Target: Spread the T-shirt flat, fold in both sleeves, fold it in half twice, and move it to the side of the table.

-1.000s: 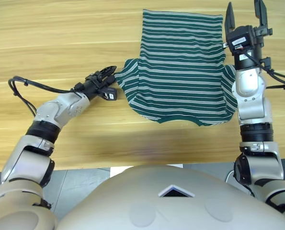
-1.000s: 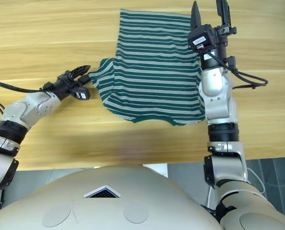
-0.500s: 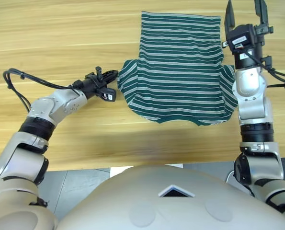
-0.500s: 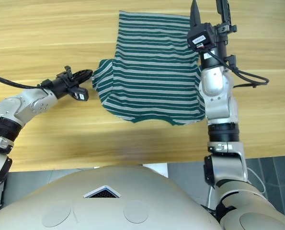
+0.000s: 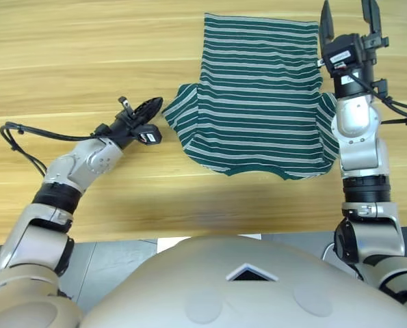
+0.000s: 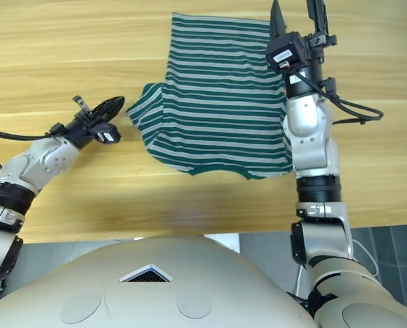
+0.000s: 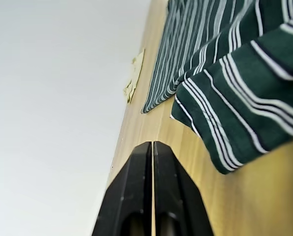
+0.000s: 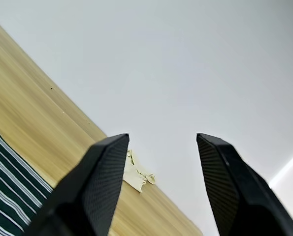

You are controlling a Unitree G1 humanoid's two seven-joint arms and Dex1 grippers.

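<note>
The T-shirt (image 5: 258,96), dark green with pale stripes, is lying spread on the wooden worktop (image 5: 87,55), right of the middle. Its hem (image 5: 261,20) is facing the far side and its collar (image 5: 258,171) is sitting nearest the robot. The left sleeve (image 5: 179,109) is sticking out sideways with its end curling a little. The right sleeve (image 5: 328,140) is showing partly beside the right forearm.

The left jaws are pressing tightly together, grasping nothing, and lying low just beside the left sleeve's tip without touching it. The right jaws are standing wide apart, released, at the shirt's far right corner and pointing toward the far edge.

A broad run of wood is stretching away on the shirt's left, and a narrower strip is running along its right. The worktop's near edge is lying well short of the collar. A pale torn scrap (image 8: 136,174) is sitting at the far edge.

A small white label (image 5: 337,59) is showing on the right jaws' housing, with print too small to read.
</note>
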